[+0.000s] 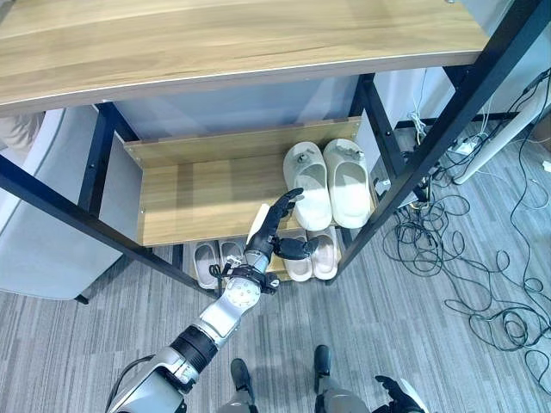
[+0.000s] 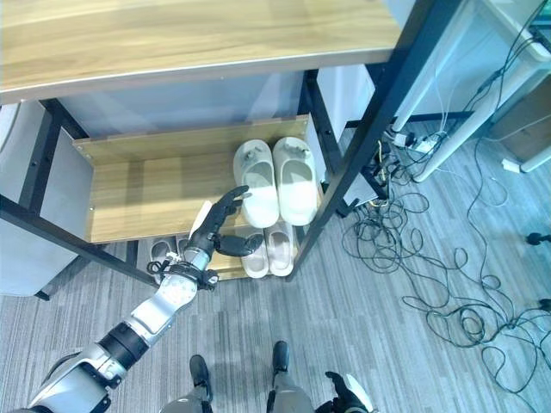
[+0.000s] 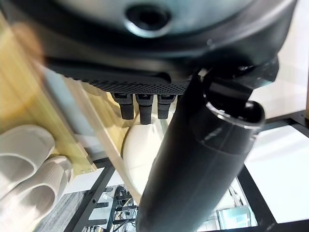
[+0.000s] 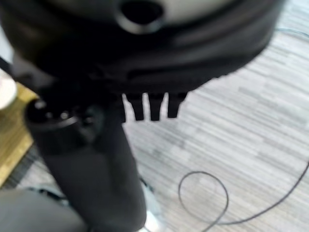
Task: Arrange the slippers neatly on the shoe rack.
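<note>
A cream pair of slippers [image 1: 329, 182] lies side by side at the right end of the middle shelf [image 1: 198, 194] of the shoe rack. My left hand [image 1: 274, 228] hovers at that shelf's front edge just left of the pair, open, fingers stretched toward the nearer slipper and holding nothing. In the left wrist view the cream slipper [image 3: 140, 154] shows past the fingers. On the bottom shelf sit a grey pair [image 1: 215, 261] at the left and a beige pair [image 1: 314, 256] at the right, partly hidden by my hand. My right hand [image 1: 398, 394] hangs low over the floor, open and empty.
The wooden top shelf [image 1: 215, 43] overhangs the rack. A slanted black frame post [image 1: 448, 129] stands right of the cream pair. Tangled cables [image 1: 465, 258] cover the grey floor to the right. A pale grey piece of furniture [image 1: 43, 232] stands to the left.
</note>
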{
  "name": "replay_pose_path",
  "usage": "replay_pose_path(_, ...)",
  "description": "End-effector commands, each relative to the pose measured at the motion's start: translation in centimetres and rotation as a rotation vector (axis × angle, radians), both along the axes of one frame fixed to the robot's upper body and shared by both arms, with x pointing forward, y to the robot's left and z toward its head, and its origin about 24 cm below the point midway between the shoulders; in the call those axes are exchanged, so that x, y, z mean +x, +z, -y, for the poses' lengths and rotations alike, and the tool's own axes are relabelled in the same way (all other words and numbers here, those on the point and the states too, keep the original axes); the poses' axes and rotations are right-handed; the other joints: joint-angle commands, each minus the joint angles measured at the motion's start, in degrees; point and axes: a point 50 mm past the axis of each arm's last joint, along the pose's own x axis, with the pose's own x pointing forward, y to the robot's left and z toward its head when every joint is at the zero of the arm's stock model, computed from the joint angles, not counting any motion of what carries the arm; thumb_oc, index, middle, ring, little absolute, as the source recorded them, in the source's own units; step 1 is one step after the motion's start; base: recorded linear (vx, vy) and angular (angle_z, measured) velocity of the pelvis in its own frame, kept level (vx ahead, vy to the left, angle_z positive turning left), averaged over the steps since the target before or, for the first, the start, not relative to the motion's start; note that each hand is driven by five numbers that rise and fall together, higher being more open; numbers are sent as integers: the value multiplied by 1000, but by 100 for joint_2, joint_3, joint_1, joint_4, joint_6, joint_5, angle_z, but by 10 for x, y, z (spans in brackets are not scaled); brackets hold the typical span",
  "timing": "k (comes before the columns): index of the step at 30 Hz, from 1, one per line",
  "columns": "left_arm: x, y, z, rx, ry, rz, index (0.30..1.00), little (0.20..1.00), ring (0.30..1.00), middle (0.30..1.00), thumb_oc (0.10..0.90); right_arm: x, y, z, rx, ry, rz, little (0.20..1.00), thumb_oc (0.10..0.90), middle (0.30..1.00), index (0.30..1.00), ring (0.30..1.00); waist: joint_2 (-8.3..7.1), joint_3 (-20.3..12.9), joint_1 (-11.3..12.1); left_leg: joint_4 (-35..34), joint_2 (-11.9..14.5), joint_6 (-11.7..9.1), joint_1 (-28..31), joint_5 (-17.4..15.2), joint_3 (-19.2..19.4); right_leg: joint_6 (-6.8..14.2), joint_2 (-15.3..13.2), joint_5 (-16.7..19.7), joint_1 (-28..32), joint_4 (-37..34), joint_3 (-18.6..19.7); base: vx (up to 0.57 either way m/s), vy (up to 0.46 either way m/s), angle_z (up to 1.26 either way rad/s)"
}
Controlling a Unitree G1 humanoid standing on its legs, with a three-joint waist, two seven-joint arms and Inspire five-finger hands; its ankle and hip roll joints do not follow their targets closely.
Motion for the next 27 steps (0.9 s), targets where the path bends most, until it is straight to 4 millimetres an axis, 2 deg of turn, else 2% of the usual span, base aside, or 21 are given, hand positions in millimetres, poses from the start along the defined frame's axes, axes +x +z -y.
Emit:
replay_pose_path(1, 17, 76, 27, -84, -88, 304, 900, 900, 900, 900, 800, -21, -3, 5, -13, -33, -40, 900, 800, 900, 900, 900, -58, -342, 75, 7, -214, -184, 36, -151, 54, 441, -46, -137, -306, 380, -459, 0, 0, 0)
replay_pose_path(4, 12, 76, 7, -89, -62, 321, 900, 900, 900, 900, 800, -23, -5, 3, -3, -33, -54, 900, 800, 900, 900, 900, -70, -428, 147, 7, -229, -189, 138, -194, 25, 454, -63, -169, -158, 366, -519, 26, 17, 1)
replay_pose_path(6, 11, 75, 1, -91, -54, 318, 900, 900, 900, 900, 800, -23, -5, 2, 0, -34, -57, 900, 800, 900, 900, 900, -83, -449, 155, 7, -230, -192, 176, -204, 14, 459, -74, -175, -93, 349, -535, 30, 20, 5)
replay_pose_path(7, 6, 73, -10, -99, -46, 320, 900, 900, 900, 900, 800, -24, -6, 1, 6, -36, -67, 900, 800, 900, 900, 900, -100, -490, 205, 7, -248, -195, 235, -223, -4, 465, -84, -189, -23, 338, -571, 24, 18, 10)
replay_pose_path(11, -6, 68, -28, -104, -39, 313, 900, 900, 900, 900, 800, -27, -7, -3, 18, -30, -80, 900, 800, 900, 900, 900, -136, -549, 271, 7, -266, -206, 327, -246, -34, 472, -97, -211, 115, 312, -606, 28, 33, 9)
replay_pose_path(15, -23, 51, -56, -91, 13, 263, 900, 900, 900, 900, 800, -31, -10, -6, 30, -44, -99, 900, 800, 900, 900, 900, -189, -617, 411, 7, -280, -207, 439, -291, -69, 475, -121, -253, 289, 304, -673, 24, 33, 6)
replay_pose_path(16, -23, 51, -56, -91, 14, 261, 900, 900, 900, 900, 800, -31, -10, -7, 30, -43, -100, 900, 800, 900, 900, 900, -191, -619, 402, 7, -280, -207, 447, -293, -70, 476, -121, -254, 298, 302, -674, 45, 29, 10)
replay_pose_path(18, -45, 27, -81, -99, 65, 167, 900, 900, 900, 900, 800, -32, -11, -8, 36, -57, -107, 900, 800, 900, 900, 900, -264, -694, 531, 7, -298, -196, 560, -348, -85, 468, -128, -288, 477, 293, -734, 55, 39, 9)
replay_pose_path(19, -45, 27, -82, -98, 66, 165, 900, 900, 900, 900, 800, -32, -11, -9, 36, -55, -108, 900, 800, 900, 900, 900, -265, -696, 523, 7, -298, -197, 568, -350, -85, 469, -128, -288, 487, 290, -735, 38, 34, 5)
replay_pose_path(25, -85, -18, -121, 26, 153, -24, 900, 900, 900, 900, 800, -33, -11, -9, 45, -74, -102, 900, 800, 900, 900, 900, -341, -776, 675, 7, -326, -180, 745, -412, -111, 464, -121, -313, 722, 270, -792, 37, 39, 8)
replay_pose_path(26, -99, -39, -134, 81, 183, -122, 900, 900, 900, 900, 800, -33, -11, -8, 48, -79, -100, 900, 800, 900, 900, 900, -361, -789, 717, 7, -339, -173, 778, -421, -119, 460, -112, -312, 777, 258, -794, 38, 48, 9)
replay_pose_path(27, -105, -49, -139, 109, 198, -170, 900, 900, 900, 900, 800, -32, -10, -7, 49, -82, -99, 900, 800, 900, 900, 900, -367, -790, 724, 7, -347, -170, 790, -421, -113, 462, -110, -308, 800, 247, -797, 33, 50, 5)
